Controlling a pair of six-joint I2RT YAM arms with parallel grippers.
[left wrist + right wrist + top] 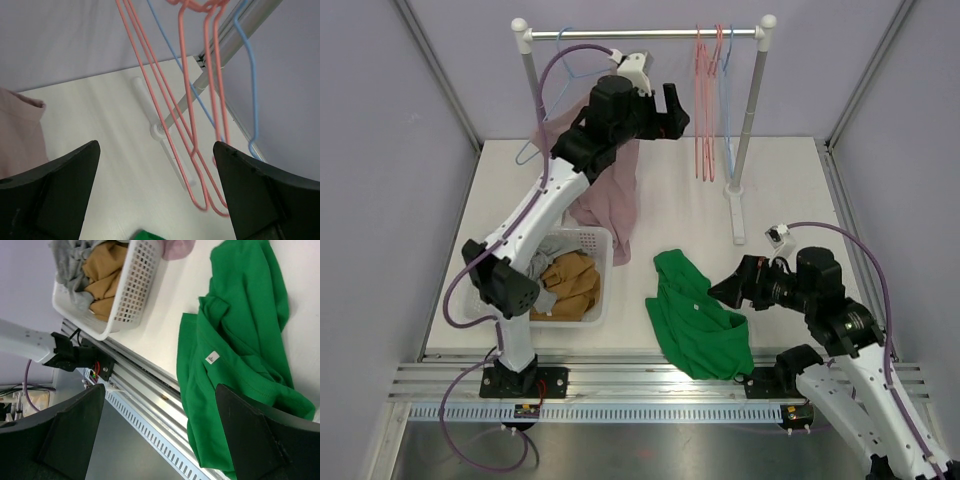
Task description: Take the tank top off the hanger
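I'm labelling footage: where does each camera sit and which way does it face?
Top external: above, behind the robot, looking down on the white table; left arm, right arm show.
Left wrist: high up, facing pink wire hangers; its black fingers show.
Right wrist: low, facing the green shirt; its fingers show.
Top and right wrist share that shirt.

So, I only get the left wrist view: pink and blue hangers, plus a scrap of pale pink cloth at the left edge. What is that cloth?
Observer: It is a pink garment hanging below the left arm, its hem down beside a white basket.
Operator: Is it on a hanger?
Observer: A blue hanger hangs next to it at the left end of the rail. I cannot tell whether it carries the garment.
Operator: And the green bit at the bottom?
Observer: That is a green garment lying on the table, with the right gripper open over it.
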